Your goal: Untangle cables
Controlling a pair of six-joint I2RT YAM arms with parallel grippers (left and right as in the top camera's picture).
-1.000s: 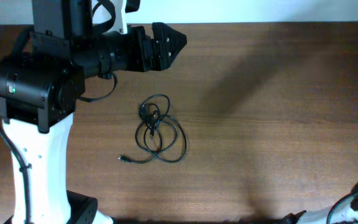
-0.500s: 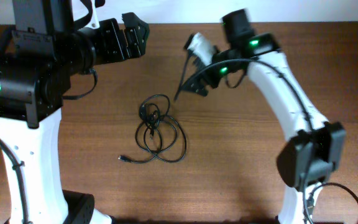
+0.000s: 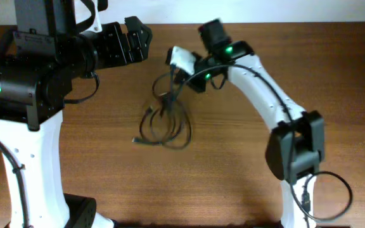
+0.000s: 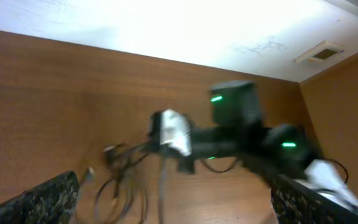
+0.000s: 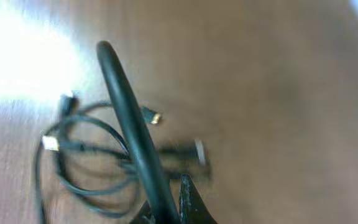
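Observation:
The cables (image 3: 165, 125) are a tangle of thin black loops on the brown table, blurred in the overhead view. My right gripper (image 3: 172, 90) reaches in from the right at the tangle's top and is shut on one strand. In the right wrist view that black strand (image 5: 128, 118) runs up from between the fingertips (image 5: 189, 198), and the remaining loops (image 5: 79, 163) with small plug ends lie beneath. My left gripper (image 3: 146, 39) hovers open at the back left, apart from the tangle. Through its wide jaws the left wrist view shows the cables (image 4: 124, 182).
The left arm's black and white body (image 3: 30, 95) fills the left side of the table. The right arm (image 3: 265, 95) arches in from the front right. A white wall (image 4: 166, 31) borders the table's far edge.
My right gripper has moved left and down onto the tangle and shut on a strand. The tangle has been pulled up and to the right. The left arm has drawn back a little to the left and turned.

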